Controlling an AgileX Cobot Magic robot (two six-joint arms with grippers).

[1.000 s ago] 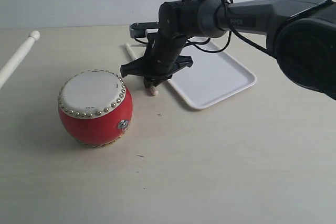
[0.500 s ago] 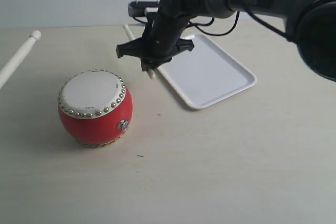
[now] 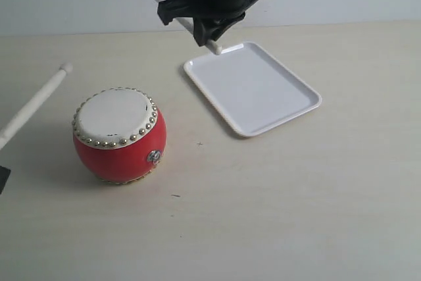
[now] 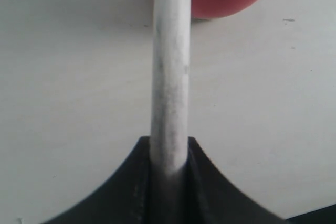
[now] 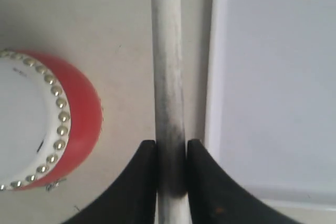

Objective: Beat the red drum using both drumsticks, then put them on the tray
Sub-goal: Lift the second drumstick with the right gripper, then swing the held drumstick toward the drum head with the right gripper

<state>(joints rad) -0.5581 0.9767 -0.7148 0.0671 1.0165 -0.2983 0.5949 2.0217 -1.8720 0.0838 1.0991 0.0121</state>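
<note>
Drum [image 3: 118,135]: on the table [image 3: 296,195], beside the tray [image 3: 253,87]
Left gripper [image 4: 169,148]: fingers tight on the left stick [image 4: 170,66]
Right gripper [image 5: 170,150]: fingers tight on the right stick [image 5: 168,51], up in the air

The drum [image 3: 119,135] stands on the counter [image 3: 276,195]. The tray [image 3: 253,90] lies flat on the counter to the drum's right and slightly behind it, apart from it. One drumstick [image 3: 34,104] slants in the air at the drum's left, tip toward it. A second drumstick [image 3: 212,45] hangs aloft behind the drum, toward the tray.
</note>
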